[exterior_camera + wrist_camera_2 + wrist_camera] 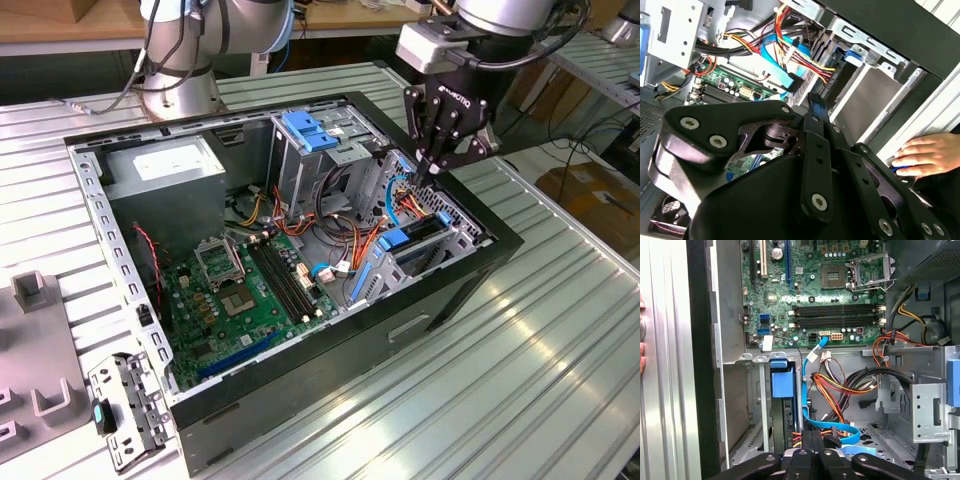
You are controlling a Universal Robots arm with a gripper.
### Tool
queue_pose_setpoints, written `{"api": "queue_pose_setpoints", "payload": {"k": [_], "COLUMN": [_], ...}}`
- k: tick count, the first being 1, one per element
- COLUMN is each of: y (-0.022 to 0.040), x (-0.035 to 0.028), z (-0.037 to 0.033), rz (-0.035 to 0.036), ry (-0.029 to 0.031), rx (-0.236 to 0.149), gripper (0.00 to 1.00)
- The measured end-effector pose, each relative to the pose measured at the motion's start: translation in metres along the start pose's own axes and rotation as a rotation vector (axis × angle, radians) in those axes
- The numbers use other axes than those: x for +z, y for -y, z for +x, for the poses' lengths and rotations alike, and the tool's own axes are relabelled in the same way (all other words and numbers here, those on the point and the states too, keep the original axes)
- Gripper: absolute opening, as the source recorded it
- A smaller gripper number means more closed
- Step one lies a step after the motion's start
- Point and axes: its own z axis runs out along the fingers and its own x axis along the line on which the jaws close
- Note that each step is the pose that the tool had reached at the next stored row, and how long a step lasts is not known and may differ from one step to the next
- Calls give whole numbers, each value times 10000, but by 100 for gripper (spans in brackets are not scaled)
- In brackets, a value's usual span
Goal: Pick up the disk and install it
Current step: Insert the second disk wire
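The disk [420, 232] stands on edge in the drive bay at the open computer case's corner, on the exterior view's right. It appears as a dark slab with a blue rail end. In the first wrist view the disk [781, 385] shows its blue end and a dark edge between the bay's metal walls. My black gripper [436, 166] hangs just above that bay, shut, with nothing between its fingers. The closed fingertips [814, 102] point down at the cables and bay. In the first wrist view the gripper [812, 436] hovers beside the blue data cable.
The case [300, 395] holds a green motherboard [250, 290], a grey power supply [165, 165], a cage with a blue latch [310, 130] and loose cables [840, 385]. A person's hand [925, 155] rests on the table beside the case. A metal bracket [125, 405] lies on the table.
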Motion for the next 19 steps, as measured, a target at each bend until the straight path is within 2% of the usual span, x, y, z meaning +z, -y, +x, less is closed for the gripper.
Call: {"api": "queue_pose_setpoints", "payload": {"k": [4,7,19], "y": [-6,-10,-11], "x": [-7,-10,-11], "z": [-122,-202,-222], "rz": [-8,-9,-9], "ry": [-119,-161,-162], "rx": [-4,-6,-5], "gripper": [11,11,11]}}
